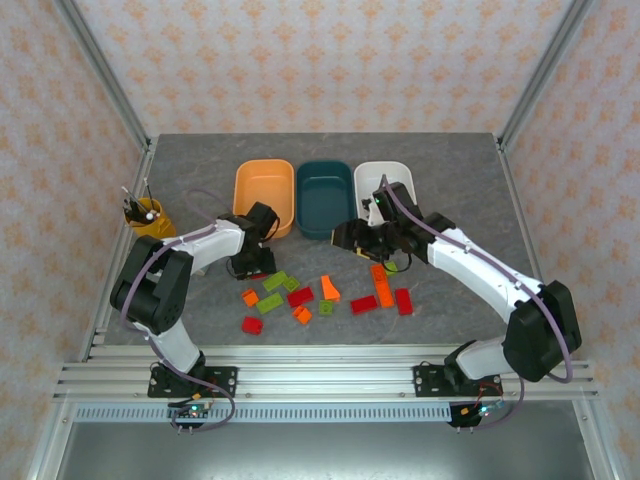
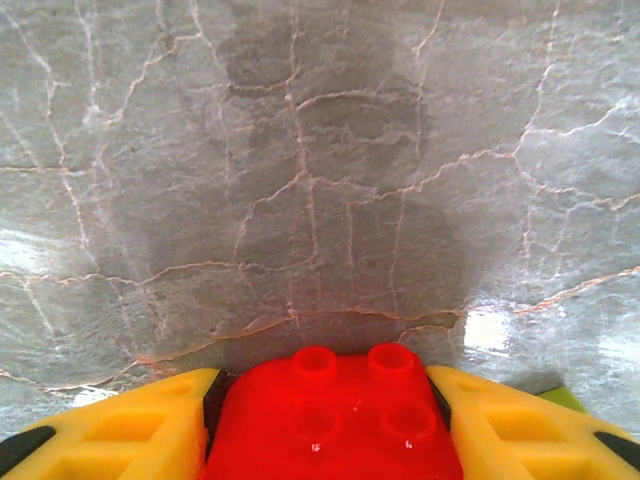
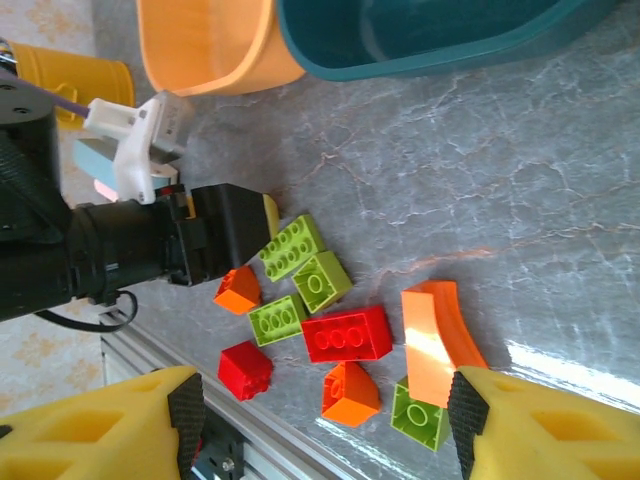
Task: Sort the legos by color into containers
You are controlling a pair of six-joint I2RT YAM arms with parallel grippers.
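Step in hand: pick-up of 1 red brick (image 2: 340,420). The left gripper (image 2: 325,395) has its jaws narrow, set against both sides of this brick, low over the counter (image 2: 320,180) near the orange tub (image 1: 264,195).

Next move: lift clear, carry to 1 tub, release.

The right gripper (image 3: 320,410) hovers over the loose legos (image 3: 345,335), jaws wide and empty.

Hidden: the brick's near half is cut off, and the right arm (image 1: 470,265) covers part of the white tub (image 1: 372,177).

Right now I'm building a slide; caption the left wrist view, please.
Yellow fingers flank a red four-stud lego against the grey veined table.
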